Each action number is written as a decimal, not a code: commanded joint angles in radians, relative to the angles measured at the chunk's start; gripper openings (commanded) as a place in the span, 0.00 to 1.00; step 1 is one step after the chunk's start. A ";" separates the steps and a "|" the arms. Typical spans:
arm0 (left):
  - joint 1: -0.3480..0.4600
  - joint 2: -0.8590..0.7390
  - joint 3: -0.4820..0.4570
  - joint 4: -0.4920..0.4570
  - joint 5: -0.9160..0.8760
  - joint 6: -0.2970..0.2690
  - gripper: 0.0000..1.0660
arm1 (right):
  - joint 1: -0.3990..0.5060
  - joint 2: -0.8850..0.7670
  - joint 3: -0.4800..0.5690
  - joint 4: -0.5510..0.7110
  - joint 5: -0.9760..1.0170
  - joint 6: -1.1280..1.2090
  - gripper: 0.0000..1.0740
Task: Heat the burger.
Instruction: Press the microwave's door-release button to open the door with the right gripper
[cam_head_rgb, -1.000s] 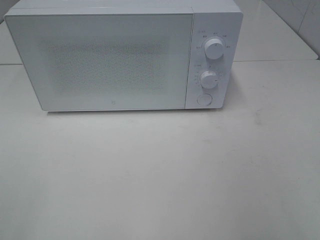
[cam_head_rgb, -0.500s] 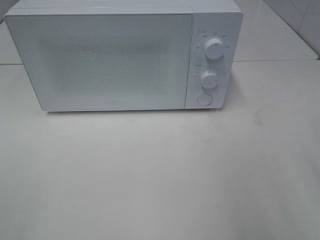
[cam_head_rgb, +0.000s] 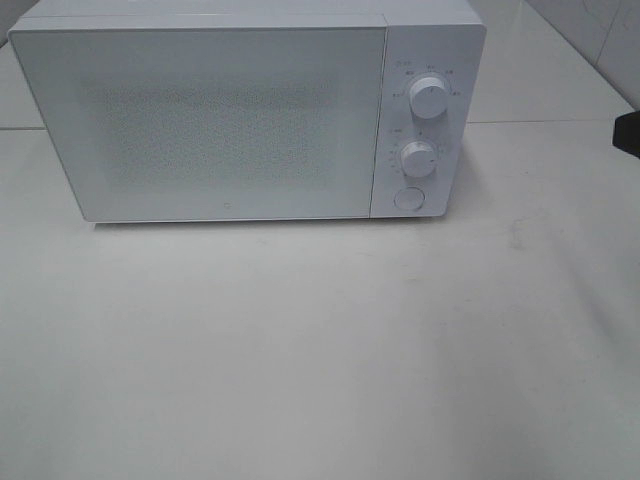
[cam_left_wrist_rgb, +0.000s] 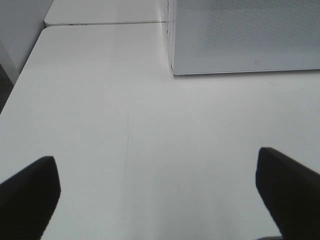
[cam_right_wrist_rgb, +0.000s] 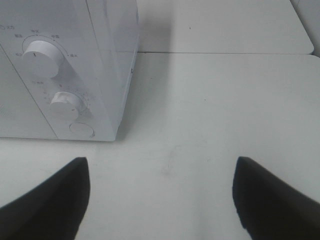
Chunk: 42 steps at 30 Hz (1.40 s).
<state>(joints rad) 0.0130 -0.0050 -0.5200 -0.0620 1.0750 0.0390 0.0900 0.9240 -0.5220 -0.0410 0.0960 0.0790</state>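
Observation:
The burger is out of view in every frame. A white microwave (cam_head_rgb: 245, 115) stands at the back of the table with its door shut; the frosted window shows nothing inside. In the left wrist view my left gripper (cam_left_wrist_rgb: 157, 195) is open over bare tabletop, in front of the microwave's lower left corner (cam_left_wrist_rgb: 175, 72), with nothing between its dark fingers (cam_left_wrist_rgb: 27, 195). My right gripper (cam_right_wrist_rgb: 160, 197) is also open and empty, just to the right of the microwave's control panel (cam_right_wrist_rgb: 55, 85). A dark bit of the right arm (cam_head_rgb: 628, 132) shows at the right edge of the high view.
The control panel carries two round knobs (cam_head_rgb: 430, 100) (cam_head_rgb: 418, 160) and a round button (cam_head_rgb: 407, 198). The white table (cam_head_rgb: 320, 350) stretches in front of the microwave. A second table surface (cam_right_wrist_rgb: 225, 25) adjoins behind, with a seam between them.
A dark part of the right arm has come into the high view at its right edge. The microwave has not moved.

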 joint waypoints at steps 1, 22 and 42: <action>0.001 -0.015 0.003 0.001 -0.007 -0.004 0.94 | -0.009 0.060 -0.011 0.000 -0.130 0.004 0.71; 0.001 -0.015 0.003 0.001 -0.007 -0.004 0.94 | -0.005 0.465 0.133 0.055 -0.922 -0.079 0.71; 0.001 -0.012 0.003 0.001 -0.007 -0.004 0.94 | 0.427 0.707 0.179 0.606 -1.237 -0.320 0.71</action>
<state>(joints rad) 0.0130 -0.0050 -0.5200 -0.0620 1.0750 0.0390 0.5030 1.6310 -0.3410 0.5450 -1.1150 -0.2170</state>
